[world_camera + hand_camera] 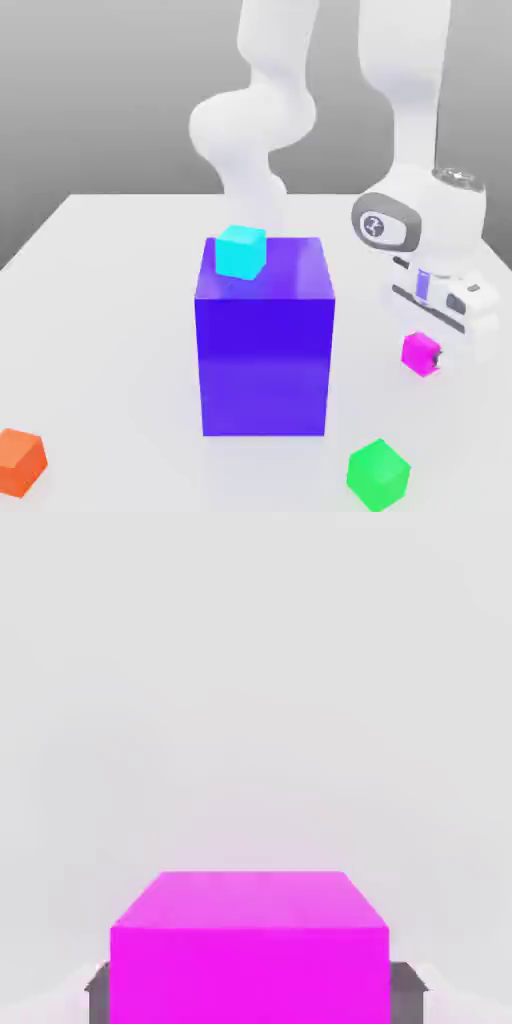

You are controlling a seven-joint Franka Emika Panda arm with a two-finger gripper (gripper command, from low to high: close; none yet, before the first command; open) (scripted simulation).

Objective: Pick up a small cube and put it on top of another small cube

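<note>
Exterior view: small magenta cube (pixel 421 353) sits low at the exterior view's right, tucked against the underside of the white hand (pixel 432 352), which comes down on it from above. Hand is closed narrow on the magenta cube. Can't tell whether the cube rests on the white worktop (pixel 110 330) or is just off it. Hand view: magenta cube (pixel 250 952) close up, a dark grey finger (pixel 404 990) touching it on each side, plain worktop (pixel 250 692) beyond.

Big blue-violet block (pixel 264 340) stands upright mid-worktop, beside the magenta cube toward the exterior view's left, apart from it. Cyan cube (pixel 241 251) rests on top of the block, at its far corner toward the exterior view's left. Green cube (pixel 378 474) lies on the worktop near the front, nearer the viewer than the magenta cube. Orange cube (pixel 20 462) at the front corner on the exterior view's left, well apart from everything else. White arm (pixel 260 130) curves up behind the block.
</note>
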